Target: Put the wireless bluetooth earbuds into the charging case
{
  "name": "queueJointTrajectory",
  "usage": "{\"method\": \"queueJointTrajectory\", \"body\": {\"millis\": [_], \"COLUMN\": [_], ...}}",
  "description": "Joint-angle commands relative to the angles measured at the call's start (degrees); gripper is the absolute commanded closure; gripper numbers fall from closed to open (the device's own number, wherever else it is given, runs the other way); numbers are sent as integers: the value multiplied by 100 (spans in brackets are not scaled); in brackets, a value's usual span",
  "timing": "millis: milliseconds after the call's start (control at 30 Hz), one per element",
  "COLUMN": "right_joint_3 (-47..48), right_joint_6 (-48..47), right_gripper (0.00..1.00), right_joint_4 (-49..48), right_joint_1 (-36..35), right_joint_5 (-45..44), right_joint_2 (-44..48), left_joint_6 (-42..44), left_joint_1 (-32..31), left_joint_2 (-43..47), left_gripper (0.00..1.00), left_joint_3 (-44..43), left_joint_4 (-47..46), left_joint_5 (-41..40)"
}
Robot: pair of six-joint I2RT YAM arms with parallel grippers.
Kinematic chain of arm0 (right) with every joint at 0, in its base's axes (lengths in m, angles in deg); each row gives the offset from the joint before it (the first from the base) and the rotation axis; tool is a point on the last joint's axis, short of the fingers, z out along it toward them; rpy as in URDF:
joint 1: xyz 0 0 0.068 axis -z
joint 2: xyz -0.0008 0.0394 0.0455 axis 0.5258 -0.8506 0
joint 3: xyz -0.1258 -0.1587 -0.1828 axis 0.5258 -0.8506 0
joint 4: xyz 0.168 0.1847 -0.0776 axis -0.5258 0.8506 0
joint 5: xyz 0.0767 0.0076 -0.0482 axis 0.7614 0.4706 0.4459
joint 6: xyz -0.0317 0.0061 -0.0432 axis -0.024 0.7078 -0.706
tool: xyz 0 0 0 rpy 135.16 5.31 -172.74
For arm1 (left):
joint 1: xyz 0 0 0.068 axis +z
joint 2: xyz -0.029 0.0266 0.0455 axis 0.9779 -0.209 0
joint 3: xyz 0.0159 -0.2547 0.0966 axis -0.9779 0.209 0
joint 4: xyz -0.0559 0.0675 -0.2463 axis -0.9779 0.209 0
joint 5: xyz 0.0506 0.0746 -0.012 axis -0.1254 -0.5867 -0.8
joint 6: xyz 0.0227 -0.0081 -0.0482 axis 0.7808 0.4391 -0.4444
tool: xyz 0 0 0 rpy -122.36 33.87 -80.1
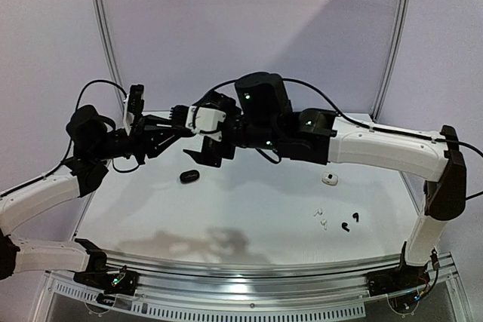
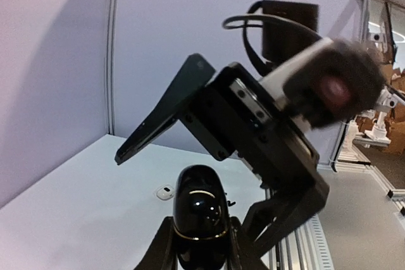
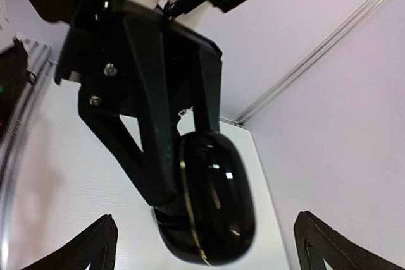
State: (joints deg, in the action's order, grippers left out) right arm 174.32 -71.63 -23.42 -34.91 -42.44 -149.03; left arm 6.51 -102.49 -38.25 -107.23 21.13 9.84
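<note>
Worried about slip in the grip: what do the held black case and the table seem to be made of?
The held black case: probably hard plastic, high gloss; it shows sharp highlights and mirror-like reflections, plus a thin gold-looking seam line. The table: smooth matte white top, perhaps laminate or painted board; it shows soft shadows and no sharp glints.

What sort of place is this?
Probably a robotics lab: a white table walled in by plain panels, an aluminium rail along its near edge, and another robot with cardboard boxes beyond.
</note>
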Motion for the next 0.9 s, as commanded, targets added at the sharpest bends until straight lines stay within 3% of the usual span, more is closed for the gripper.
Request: {"method": "queueJointTrajectory", "body": {"millis": [0, 67, 200, 333, 600, 767, 867], "right_joint_3": [40, 17, 39, 169, 622, 782, 828], "right_joint_6": [2374, 2949, 3512, 3715, 3792, 3730, 3655], "right_gripper": [3, 8, 28, 34, 36, 53, 57], "right_joint_4": [695, 755, 954, 1111, 1334, 1358, 1460], "right_joint_1": [463, 635, 699, 699, 687, 648, 637], "right_joint_5": [2215, 2883, 3198, 3274, 3263, 3452, 3580], "right_joint_2": [790, 874, 868, 724, 249, 58, -19], "left_joint_6": [700, 589, 533, 553, 553, 536, 554], "left_joint_1": [32, 29, -15, -75, -217, -247, -251], "left_joint_2": [85, 37, -22, -33, 9, 27, 20], "left_gripper": [100, 100, 100, 100, 100, 100, 100], "left_joint_3": [135, 178, 181, 134, 141, 129, 122], "left_joint_4": [-463, -704, -834, -849, -760, -729, -720], "left_joint_5": [575, 807, 942, 976, 991, 969, 965]}}
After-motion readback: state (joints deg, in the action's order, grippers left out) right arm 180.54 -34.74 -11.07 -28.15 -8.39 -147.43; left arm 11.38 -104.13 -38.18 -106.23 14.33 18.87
